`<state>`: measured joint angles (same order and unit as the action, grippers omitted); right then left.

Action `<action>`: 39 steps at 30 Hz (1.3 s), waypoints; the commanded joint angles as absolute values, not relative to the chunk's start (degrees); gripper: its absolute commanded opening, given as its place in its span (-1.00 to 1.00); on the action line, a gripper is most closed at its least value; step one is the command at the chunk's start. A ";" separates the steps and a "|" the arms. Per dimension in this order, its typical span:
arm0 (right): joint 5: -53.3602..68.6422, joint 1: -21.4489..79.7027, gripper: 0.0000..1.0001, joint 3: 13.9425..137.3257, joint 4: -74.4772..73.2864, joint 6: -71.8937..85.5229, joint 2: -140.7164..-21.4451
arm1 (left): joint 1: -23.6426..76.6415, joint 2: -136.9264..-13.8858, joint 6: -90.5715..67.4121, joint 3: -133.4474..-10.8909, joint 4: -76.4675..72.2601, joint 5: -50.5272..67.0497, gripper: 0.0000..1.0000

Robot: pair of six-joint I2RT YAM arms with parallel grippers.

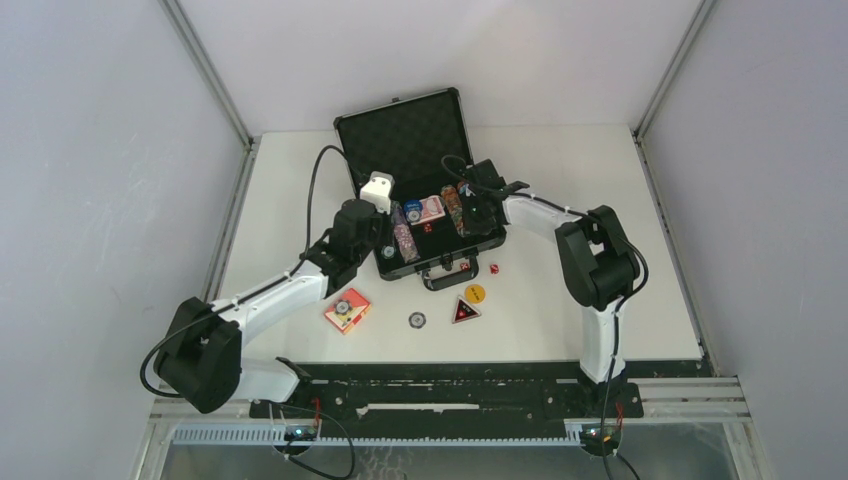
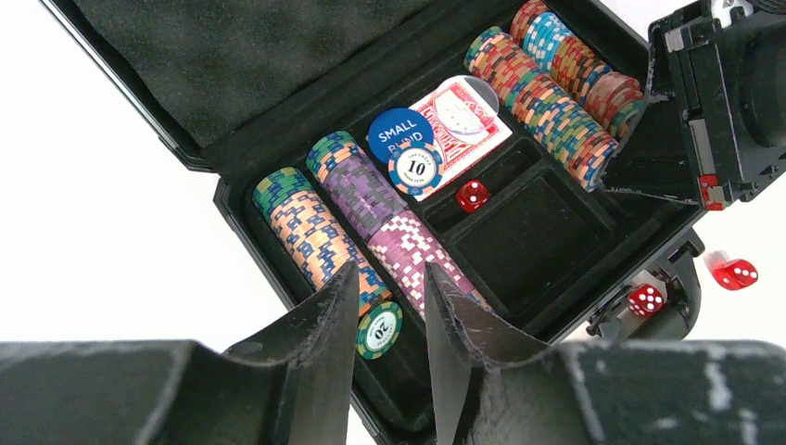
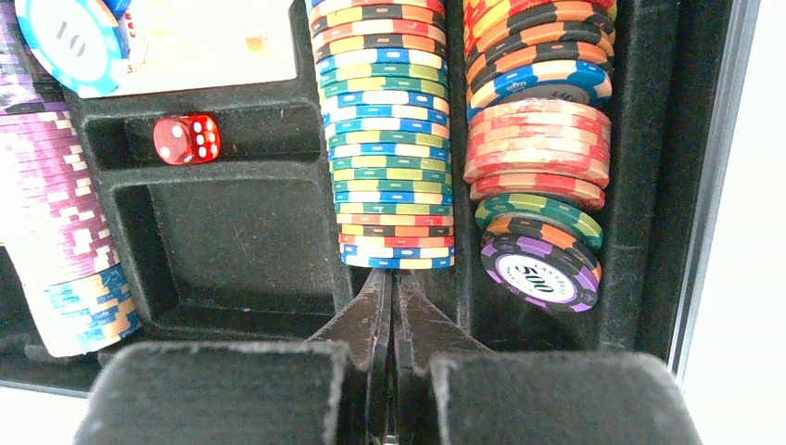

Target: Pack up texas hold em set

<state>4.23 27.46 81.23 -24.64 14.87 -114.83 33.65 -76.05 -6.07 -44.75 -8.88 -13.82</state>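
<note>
Hard case lies open mid counter, with chip rows in foam slots. Outside it on counter: card box, loose chip, dealer buttons, die.

Chips probably stiff and slick, rows prone to topple, so pinch across rims. Card box likely light and rigid, so take long edges.

Claws: left claw part spread above near row ends, nothing pinched. Right claw pressed together, empty, tips at row end.
</note>
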 commanded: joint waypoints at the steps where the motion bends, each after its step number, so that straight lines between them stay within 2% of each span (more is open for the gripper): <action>1: 3.89 27.16 -1.00 81.49 -22.27 15.21 -110.89 | 34.01 -74.80 -5.97 -43.68 -10.40 -14.20 -0.27; 14: 2.39 27.19 -1.00 75.19 -21.88 14.75 -101.77 | 34.23 -73.65 -7.70 -43.40 -10.91 -12.39 -0.27; 19: -1.09 28.37 -1.00 72.16 -22.50 13.91 -96.23 | 34.20 -72.55 -13.57 -43.16 -10.10 -18.16 -0.21; 22: -9.47 32.15 -1.00 67.42 -21.95 12.33 -89.88 | 33.94 -70.87 -20.01 -42.17 -8.79 -23.44 0.18; 25: -25.54 40.46 -1.00 56.77 -13.16 9.37 -78.33 | 33.54 -69.00 -22.56 -41.26 -8.23 -23.41 0.47; 26: -27.46 42.73 -0.92 52.96 -9.57 9.20 -74.76 | 33.49 -68.62 -22.77 -40.96 -8.37 -22.77 0.58; 28: -22.67 43.43 0.02 47.37 -6.63 11.86 -69.19 | 33.44 -67.97 -23.98 -39.99 -8.99 -20.94 0.77; 29: -17.05 41.28 0.27 44.97 -6.50 13.28 -67.59 | 33.41 -67.82 -24.68 -39.42 -9.45 -20.06 0.84; 30: -12.38 39.31 0.39 43.74 -6.55 14.72 -67.40 | 33.40 -67.79 -25.28 -38.92 -9.89 -19.19 0.87; 33: -4.25 36.67 0.54 42.38 -8.40 16.73 -69.58 | 33.40 -67.05 -27.91 -37.32 -10.90 -17.39 0.93; 39: -5.25 44.70 0.65 42.41 -10.62 12.57 -73.70 | 33.62 -62.63 -29.73 -30.64 -13.55 -18.03 0.93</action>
<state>-7.77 39.90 41.93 -11.40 14.24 -72.55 33.58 -67.02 -27.14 -34.37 -9.13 -18.63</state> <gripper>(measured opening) 0.819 0.964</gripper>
